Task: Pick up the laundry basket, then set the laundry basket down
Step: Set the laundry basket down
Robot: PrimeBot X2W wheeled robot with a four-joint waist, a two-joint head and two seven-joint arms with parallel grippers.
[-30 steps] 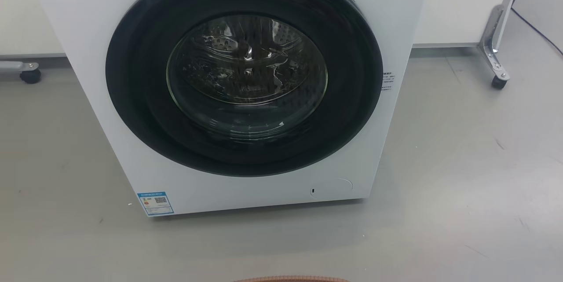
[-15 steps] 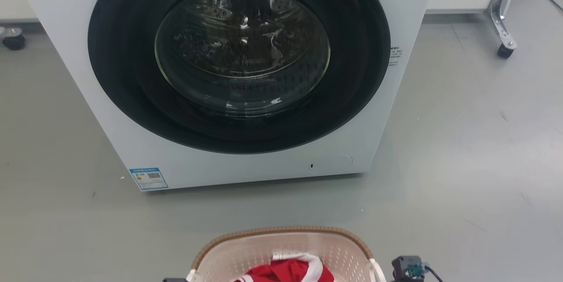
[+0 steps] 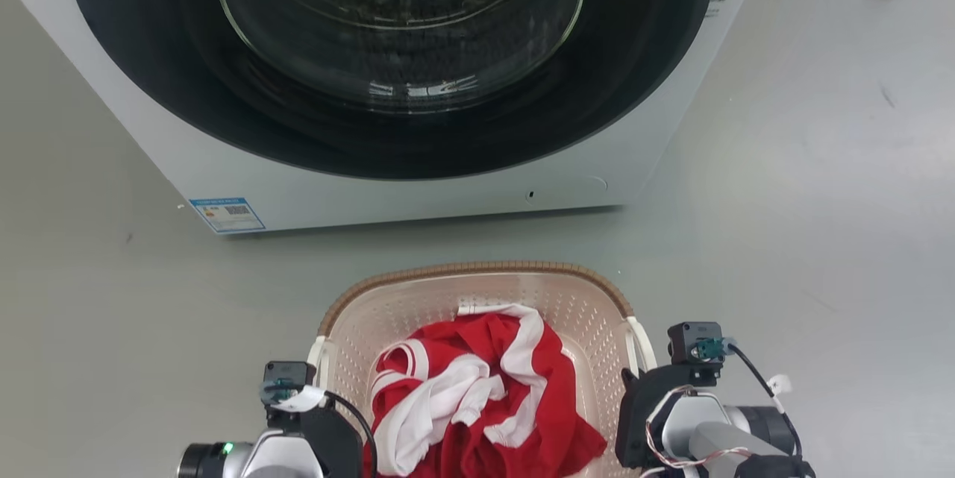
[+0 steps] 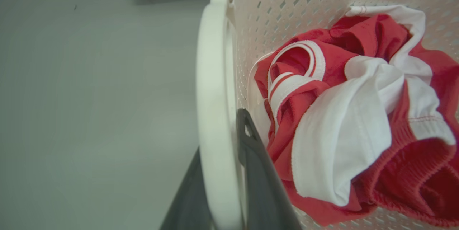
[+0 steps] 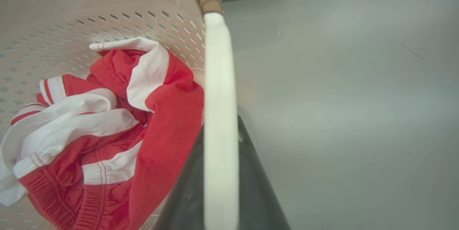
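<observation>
Head view shows you the laundry basket (image 3: 589,314) at bottom centre — bare floor (image 3: 783,277) separates its rim from the washing machine (image 3: 418,198), with room either side. Fingers of the left gripper (image 4: 220,133) clamp the left handle (image 4: 211,61), those of the right gripper (image 5: 220,126) the right handle (image 5: 218,79). Inside — a red-and-white garment (image 3: 477,388).

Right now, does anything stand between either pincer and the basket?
Nothing visible. On the basket, the left pincer clamps one white handle and the right pincer the other, a finger on each side.
</observation>
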